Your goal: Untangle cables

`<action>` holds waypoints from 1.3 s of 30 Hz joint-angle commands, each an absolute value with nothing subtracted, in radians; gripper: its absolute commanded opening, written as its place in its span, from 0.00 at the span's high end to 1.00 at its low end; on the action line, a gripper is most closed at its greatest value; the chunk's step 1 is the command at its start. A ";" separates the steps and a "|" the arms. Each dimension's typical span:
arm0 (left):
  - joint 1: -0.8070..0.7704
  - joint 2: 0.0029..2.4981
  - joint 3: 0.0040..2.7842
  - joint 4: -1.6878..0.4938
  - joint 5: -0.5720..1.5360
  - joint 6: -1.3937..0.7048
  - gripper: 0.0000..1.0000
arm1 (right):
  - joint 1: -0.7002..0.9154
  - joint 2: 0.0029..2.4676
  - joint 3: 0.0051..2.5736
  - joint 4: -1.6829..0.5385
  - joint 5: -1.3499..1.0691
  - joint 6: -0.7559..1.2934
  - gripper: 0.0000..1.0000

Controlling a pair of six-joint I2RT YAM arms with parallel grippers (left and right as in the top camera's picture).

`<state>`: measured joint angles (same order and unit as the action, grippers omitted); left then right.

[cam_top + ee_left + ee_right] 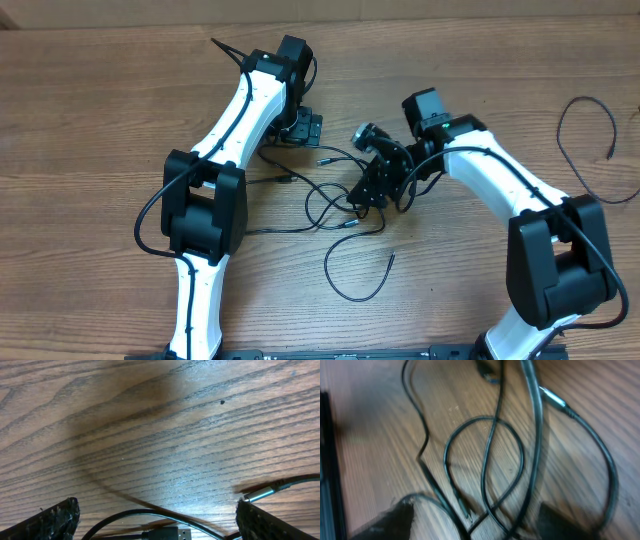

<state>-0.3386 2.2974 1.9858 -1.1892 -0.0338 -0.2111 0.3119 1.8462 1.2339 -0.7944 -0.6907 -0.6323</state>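
Tangled cables (536,430) in loose loops at mid-table (100,100), between both arms; separate cable (558,135) lying well apart at far right. Left pincer (303,128) spread open, low over the wood, plug ends (257,494) between its fingers. Right pincer (362,196) open, astride several strands.

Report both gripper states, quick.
Left gripper: open, holding nothing.
Right gripper: open, cables beneath it, none gripped.
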 commanded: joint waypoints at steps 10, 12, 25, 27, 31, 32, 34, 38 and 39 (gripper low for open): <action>-0.335 2.302 1.998 -1.192 -0.025 -0.225 0.00 | 0.342 1.848 1.198 -0.652 -0.717 -0.369 0.96; -0.335 2.302 1.998 -1.192 -0.025 -0.225 0.00 | 0.342 1.848 1.200 -0.662 -0.716 -0.366 0.96; -0.335 2.302 1.998 -1.192 -0.025 -0.225 0.00 | 0.338 1.827 1.570 -1.224 -0.496 -0.366 0.96; -0.335 2.302 1.998 -1.193 -0.025 -0.226 0.01 | 0.338 1.827 1.678 -1.339 -0.458 -0.366 0.96; -0.335 2.302 1.998 -1.192 -0.025 -0.226 0.00 | 0.338 1.822 1.881 -1.497 -0.410 -0.366 0.96; -0.335 2.302 1.998 -1.192 -0.025 -0.225 0.00 | 0.338 1.819 1.945 -1.533 -0.400 -0.364 0.96; -0.335 2.302 1.998 -1.192 -0.025 -0.225 0.00 | 0.338 1.813 2.035 -1.569 -0.400 -0.360 0.96; -0.335 2.302 1.998 -1.192 -0.025 -0.225 0.00 | 0.338 1.798 2.197 -1.588 -0.374 -0.300 0.96; -0.335 2.302 1.998 -1.192 -0.025 -0.225 0.00 | 0.337 1.793 2.231 -1.588 -0.358 -0.289 0.96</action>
